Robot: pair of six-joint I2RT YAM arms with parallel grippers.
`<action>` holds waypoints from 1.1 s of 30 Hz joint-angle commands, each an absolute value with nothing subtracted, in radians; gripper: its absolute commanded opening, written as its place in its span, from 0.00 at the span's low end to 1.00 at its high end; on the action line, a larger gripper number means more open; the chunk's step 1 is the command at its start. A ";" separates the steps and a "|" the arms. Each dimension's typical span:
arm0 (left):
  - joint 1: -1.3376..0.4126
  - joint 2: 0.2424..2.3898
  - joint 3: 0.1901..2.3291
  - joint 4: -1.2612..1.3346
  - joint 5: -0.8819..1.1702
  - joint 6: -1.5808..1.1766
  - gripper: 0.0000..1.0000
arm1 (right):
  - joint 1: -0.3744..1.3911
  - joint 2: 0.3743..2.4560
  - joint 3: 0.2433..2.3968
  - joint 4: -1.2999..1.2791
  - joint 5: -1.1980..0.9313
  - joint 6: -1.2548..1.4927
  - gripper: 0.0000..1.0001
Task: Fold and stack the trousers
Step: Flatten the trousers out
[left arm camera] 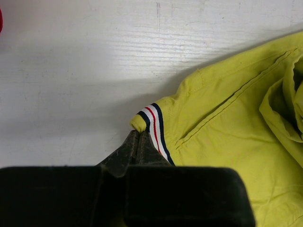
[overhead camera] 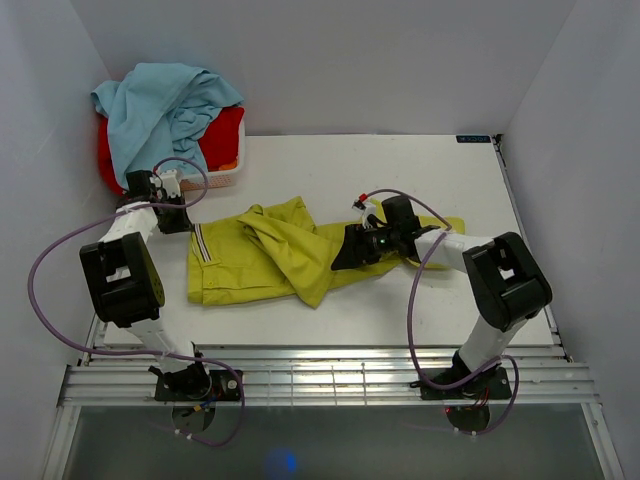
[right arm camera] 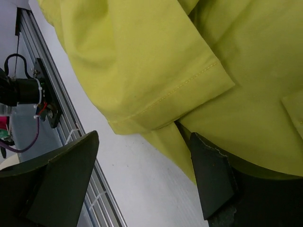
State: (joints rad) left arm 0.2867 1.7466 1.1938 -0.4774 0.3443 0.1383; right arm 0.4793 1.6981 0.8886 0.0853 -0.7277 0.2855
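Metal rails (overhead camera: 330, 375) at the near edge carry the 2 arm bases. Just beyond them the trousers (overhead camera: 255, 265) lie in the middle of the white surface (overhead camera: 400, 170). The waistband is to the left, and the legs are thrown back over the seat in a loose, rumpled fold. 1 leg trails right, beneath the right arm.

The right gripper (right arm camera: 144, 139) hangs low over that fold with its fingers spread wide and holding nothing. A stitched hem (right arm camera: 180, 90) lies across the gap between them.

The left gripper (left arm camera: 138, 137) has its fingers pressed fully together, with the tips touching the waistband corner beside the striped label (left arm camera: 154, 125). I cannot tell whether any cloth is pinched between them.

At the far left a basket (overhead camera: 230, 178) holds a light blue garment (overhead camera: 160, 110) and a red garment (overhead camera: 225, 135), close beside the work.

My judgement is that the fold is about half made and crooked. The main risks:
- **Right fingers:** closing where they hang could catch 2 layers instead of 1, so any pull would drag the whole bundle rather than lay the leg flat.
- **Left fingers:** a hold on the very corner is thin, and tension from the right could slide the waistband free or skew it.
- **Right arm:** the leg under it could be swept sideways by the arm itself.
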 commanded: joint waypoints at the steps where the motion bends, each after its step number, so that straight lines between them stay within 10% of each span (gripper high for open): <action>1: 0.288 1.747 1.223 -0.491 0.380 0.129 0.00 | 0.483 1.724 0.880 0.271 -0.718 0.370 0.82; 12: 0.288 1.761 1.207 -0.485 0.379 0.124 0.00 | 0.486 1.865 0.933 0.440 -0.767 0.482 0.78; 22: 0.288 1.747 1.183 -0.477 0.364 0.135 0.00 | 0.459 1.627 0.919 0.300 -0.778 0.410 0.08; 33: 0.288 1.729 1.189 -0.465 0.345 0.163 0.00 | 0.135 1.466 1.167 -0.115 -0.448 -0.006 0.08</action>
State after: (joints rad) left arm 0.2871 1.7763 1.1912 -0.4679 0.3397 0.1467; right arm 0.2111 1.4811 1.0981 0.0032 -0.5930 0.1509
